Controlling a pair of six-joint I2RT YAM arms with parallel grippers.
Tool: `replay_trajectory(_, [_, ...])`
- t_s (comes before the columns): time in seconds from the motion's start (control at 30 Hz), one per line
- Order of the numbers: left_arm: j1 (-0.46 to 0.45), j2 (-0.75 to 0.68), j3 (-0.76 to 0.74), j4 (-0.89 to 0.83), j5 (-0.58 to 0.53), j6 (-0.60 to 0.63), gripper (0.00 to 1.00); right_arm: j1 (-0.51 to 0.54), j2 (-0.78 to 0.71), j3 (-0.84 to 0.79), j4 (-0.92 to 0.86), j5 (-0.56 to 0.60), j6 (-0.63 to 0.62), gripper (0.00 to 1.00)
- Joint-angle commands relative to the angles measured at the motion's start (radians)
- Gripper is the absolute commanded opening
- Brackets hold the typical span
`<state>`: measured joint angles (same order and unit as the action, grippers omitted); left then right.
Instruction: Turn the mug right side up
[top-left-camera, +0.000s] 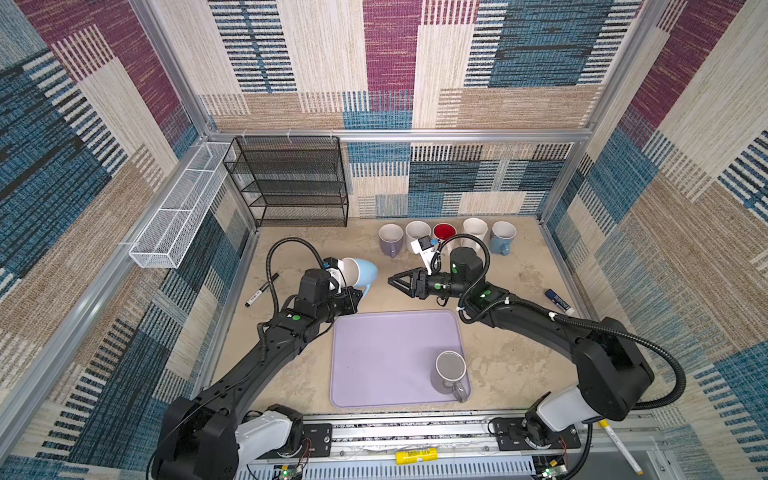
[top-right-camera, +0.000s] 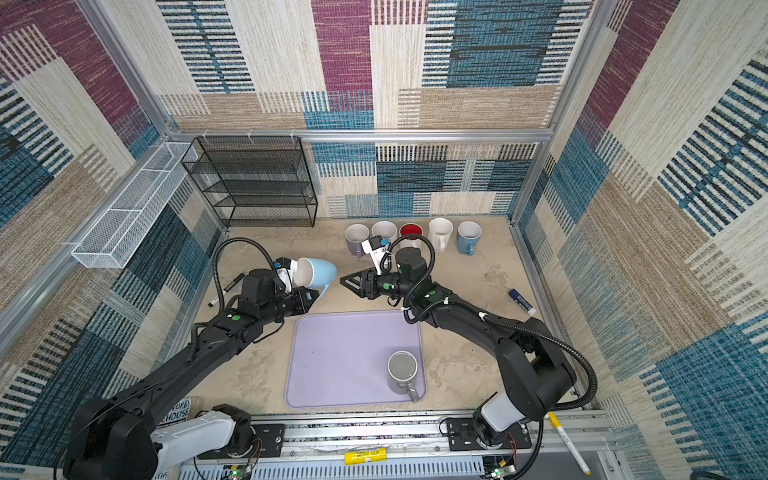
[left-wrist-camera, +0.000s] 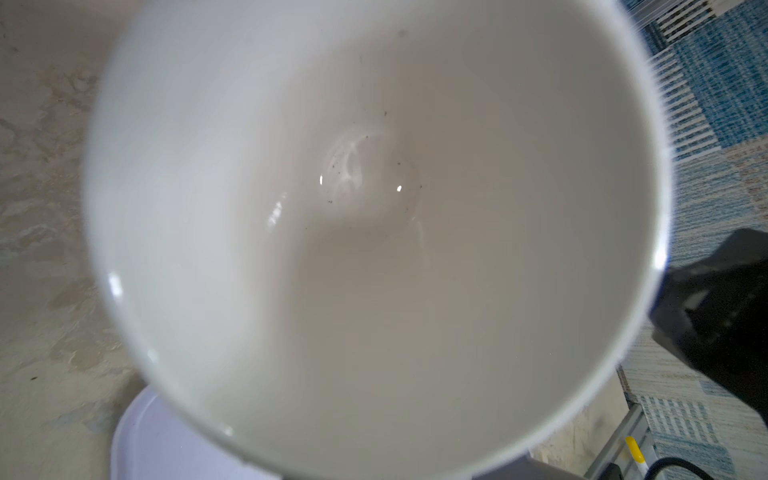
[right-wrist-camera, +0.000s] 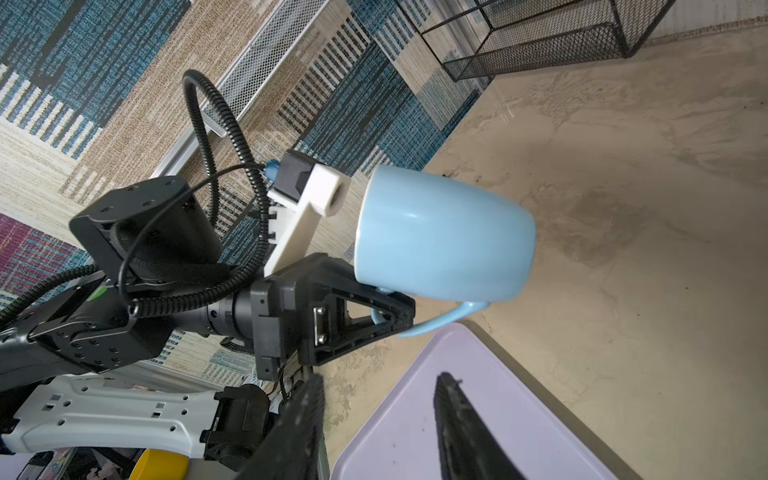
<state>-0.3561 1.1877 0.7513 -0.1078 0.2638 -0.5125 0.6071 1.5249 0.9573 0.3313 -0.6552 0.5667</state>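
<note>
The left gripper (right-wrist-camera: 395, 309) is squeezed tight on the handle (right-wrist-camera: 440, 320) of the shiny light blue mug (right-wrist-camera: 444, 232). The mug hangs in the air on its side, just past the far corner of the flat purple tray (top-left-camera: 374, 353). Its mouth faces back at the left arm. Its bottom points at the right gripper (top-left-camera: 395, 279), which is near, half open and empty. Both arms reach forward, wrists level.

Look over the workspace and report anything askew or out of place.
The light blue mug hangs sideways in the air, held by its handle in the left gripper. The grey mug on the lilac tray seems to stand upside down, base up.
</note>
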Motion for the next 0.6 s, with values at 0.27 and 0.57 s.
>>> replay_trajectory(0.27, [0.002, 0.237, 0.227, -0.056, -0.069, 0.087, 0.00, 0.000, -0.021, -0.029, 0.026, -0.017, -0.007, 0.46])
replay_trajectory(0.57, [0.005, 0.430, 0.475, -0.239, -0.105, 0.154, 0.00, 0.000, -0.073, -0.064, -0.005, 0.013, -0.022, 0.46])
